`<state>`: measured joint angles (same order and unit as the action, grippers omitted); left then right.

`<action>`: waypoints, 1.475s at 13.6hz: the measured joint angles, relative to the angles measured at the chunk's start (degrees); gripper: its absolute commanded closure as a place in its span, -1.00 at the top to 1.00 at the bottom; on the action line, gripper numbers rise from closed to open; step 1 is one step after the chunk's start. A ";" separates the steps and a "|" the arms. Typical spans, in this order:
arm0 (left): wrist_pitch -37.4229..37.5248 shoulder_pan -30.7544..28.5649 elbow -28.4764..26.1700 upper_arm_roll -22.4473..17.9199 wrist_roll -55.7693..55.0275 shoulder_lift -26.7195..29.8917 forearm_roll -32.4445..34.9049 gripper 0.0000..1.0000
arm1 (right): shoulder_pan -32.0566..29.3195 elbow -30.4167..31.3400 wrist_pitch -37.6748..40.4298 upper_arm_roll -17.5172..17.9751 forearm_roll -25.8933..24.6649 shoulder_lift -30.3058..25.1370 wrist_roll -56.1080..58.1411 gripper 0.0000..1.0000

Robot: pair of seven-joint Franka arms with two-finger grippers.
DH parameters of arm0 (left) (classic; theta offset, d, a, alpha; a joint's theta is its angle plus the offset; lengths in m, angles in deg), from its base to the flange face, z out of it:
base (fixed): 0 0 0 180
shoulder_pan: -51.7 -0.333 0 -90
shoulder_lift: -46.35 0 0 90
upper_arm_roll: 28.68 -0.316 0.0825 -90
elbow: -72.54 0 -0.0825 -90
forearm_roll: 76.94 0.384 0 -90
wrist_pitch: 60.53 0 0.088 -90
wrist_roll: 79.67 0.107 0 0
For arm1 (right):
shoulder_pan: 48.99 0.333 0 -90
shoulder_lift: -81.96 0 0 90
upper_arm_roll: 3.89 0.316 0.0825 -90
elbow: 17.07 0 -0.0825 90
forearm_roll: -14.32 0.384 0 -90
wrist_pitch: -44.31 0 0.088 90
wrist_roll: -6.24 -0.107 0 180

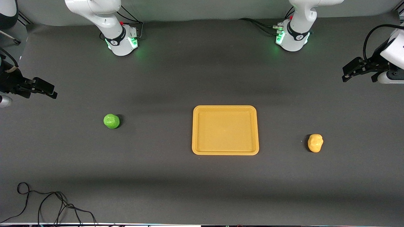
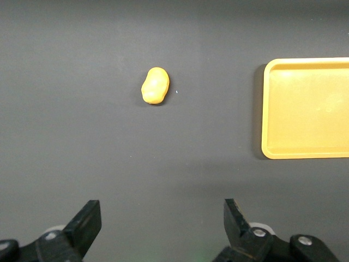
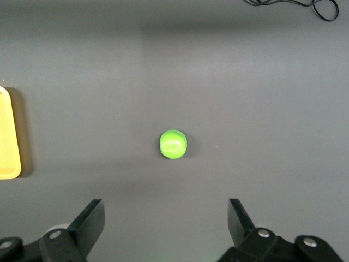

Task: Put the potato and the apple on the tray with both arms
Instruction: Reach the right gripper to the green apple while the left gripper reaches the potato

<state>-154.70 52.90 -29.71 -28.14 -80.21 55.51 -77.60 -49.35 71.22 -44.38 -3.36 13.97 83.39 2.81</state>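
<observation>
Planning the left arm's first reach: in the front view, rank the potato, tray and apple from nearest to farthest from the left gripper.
From the left gripper, open:
1. potato, at the left arm's end.
2. tray, mid-table.
3. apple, at the right arm's end.

Bare orange tray (image 1: 225,152) between green apple (image 1: 111,121) and lumpy yellow potato (image 1: 315,143), well apart.
</observation>
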 measured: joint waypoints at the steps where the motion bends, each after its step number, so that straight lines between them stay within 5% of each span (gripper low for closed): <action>1: 0.00 0.00 0.00 0.00 0.00 0.00 0.00 0.99 | 0.16 0.00 0.00 0.20 -0.04 0.00 -0.04 1.00; 10: -2.89 0.00 -0.50 -0.05 0.01 -0.74 0.01 0.99 | 0.39 0.57 -0.02 0.56 -0.36 0.99 2.51 1.00; 14: -9.57 -0.01 -1.61 -0.06 0.20 -5.89 0.11 0.99 | 0.40 1.94 -0.72 0.56 -0.42 1.56 3.01 1.00; 20: -22.90 -0.58 -2.90 -0.48 4.53 -20.14 2.46 0.99 | 0.40 22.40 -24.73 0.50 -0.43 1.69 3.02 0.99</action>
<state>-177.60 52.32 -32.61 -28.63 -75.69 35.37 -75.15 -48.96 93.61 -69.11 -2.86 13.54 85.09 5.83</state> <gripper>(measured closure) 0.000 0.000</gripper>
